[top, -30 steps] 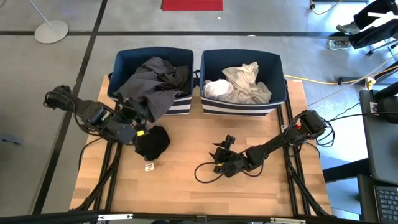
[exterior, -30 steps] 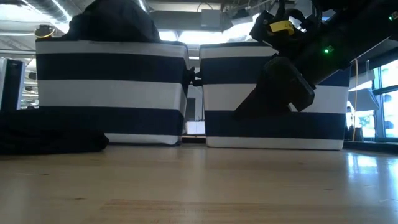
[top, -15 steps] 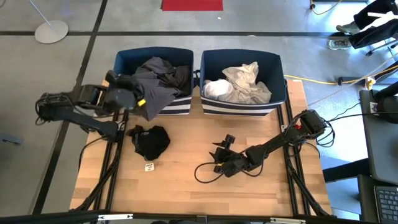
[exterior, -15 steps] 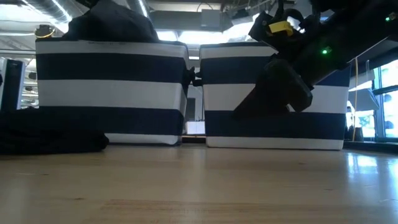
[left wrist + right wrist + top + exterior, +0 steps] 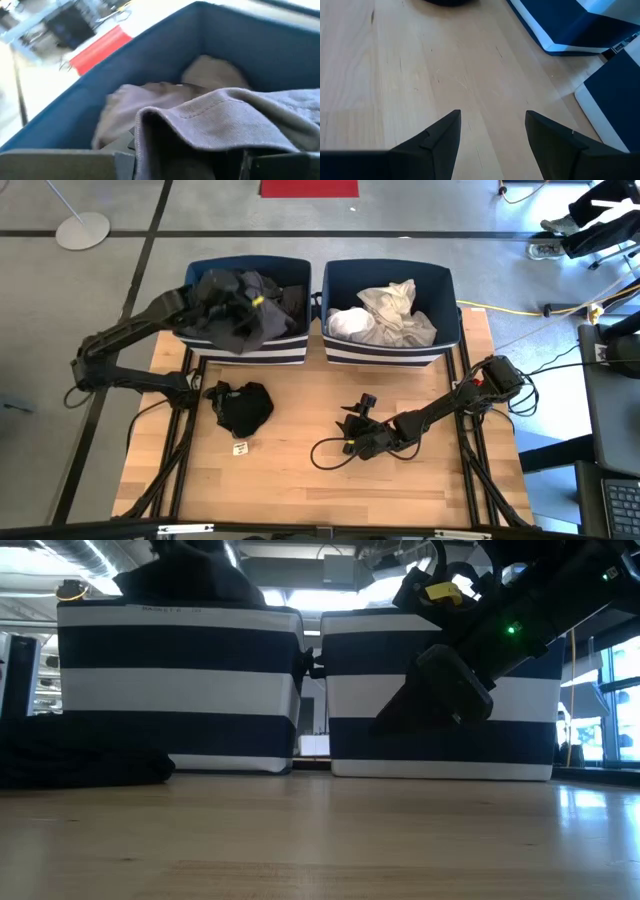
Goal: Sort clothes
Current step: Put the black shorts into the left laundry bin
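grey concrete floor surrounded the wooden table [image 5: 300, 470], which carried two navy striped bins at its twelve o'clock edge. we had our left hand [image 5: 240, 305] over the left bin [image 5: 290, 352], gripping a dark grey garment [image 5: 225, 325] that bunched above the pile already inside and partly draped over the bin's six o'clock rim. through the left wrist view the same grey cloth [image 5: 230, 115] filled the foreground, with the bin's blue wall [image 5: 240, 35] beyond it. the right bin [image 5: 440, 350] held the pale clothes [image 5: 385, 318]. a black garment [image 5: 245, 408] lay crumpled on the table at about nine o'clock from centre, near a small white tag [image 5: 240, 448]. our right hand [image 5: 350, 430] waited low over the table at roughly five o'clock from centre, fingers [image 5: 440, 137] spread and holding nothing.

we judged the step in hand to be dropping the dark grey piece with the other darks. to do it well, we would carry the cloth further toward the bin's twelve o'clock wall before letting go, so the trailing hem cleared the front rim rather than hanging outside. opening wide and lifting straight up should keep the fabric from snagging on the fingers. the black garment looked to be the last piece left.
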{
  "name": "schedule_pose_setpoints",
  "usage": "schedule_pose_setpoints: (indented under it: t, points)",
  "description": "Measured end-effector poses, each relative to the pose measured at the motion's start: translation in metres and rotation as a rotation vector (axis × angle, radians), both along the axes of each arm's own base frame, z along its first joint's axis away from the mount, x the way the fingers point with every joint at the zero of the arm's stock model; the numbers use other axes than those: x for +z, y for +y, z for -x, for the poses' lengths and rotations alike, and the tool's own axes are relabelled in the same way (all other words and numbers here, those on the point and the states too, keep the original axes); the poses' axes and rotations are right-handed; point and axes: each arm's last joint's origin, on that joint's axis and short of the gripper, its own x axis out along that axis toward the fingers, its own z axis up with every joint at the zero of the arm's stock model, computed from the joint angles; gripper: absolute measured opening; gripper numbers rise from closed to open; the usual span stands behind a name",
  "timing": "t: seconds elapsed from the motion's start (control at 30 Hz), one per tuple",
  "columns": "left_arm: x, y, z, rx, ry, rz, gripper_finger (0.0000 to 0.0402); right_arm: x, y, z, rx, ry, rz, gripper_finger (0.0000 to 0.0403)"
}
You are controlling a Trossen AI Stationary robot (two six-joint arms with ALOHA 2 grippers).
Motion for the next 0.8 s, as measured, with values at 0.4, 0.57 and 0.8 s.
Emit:
schedule_pose_setpoints:
  t: [0.4,0.57,0.8]
  points:
    - [-0.054,0.087,0.005,0.118,0.051,0.319,0.0135,0.0,0.0,0.0,0.012,0.009,-0.011,0.0223]
    - [-0.09,0.102,-0.007,0.093,0.117,0.452,0.0135,0.0,0.0,0.0,0.012,0.009,-0.012,0.0223]
    - [-0.133,0.112,-0.016,0.099,0.18,0.524,0.0135,0.0,0.0,0.0,0.011,0.008,-0.013,0.0223]
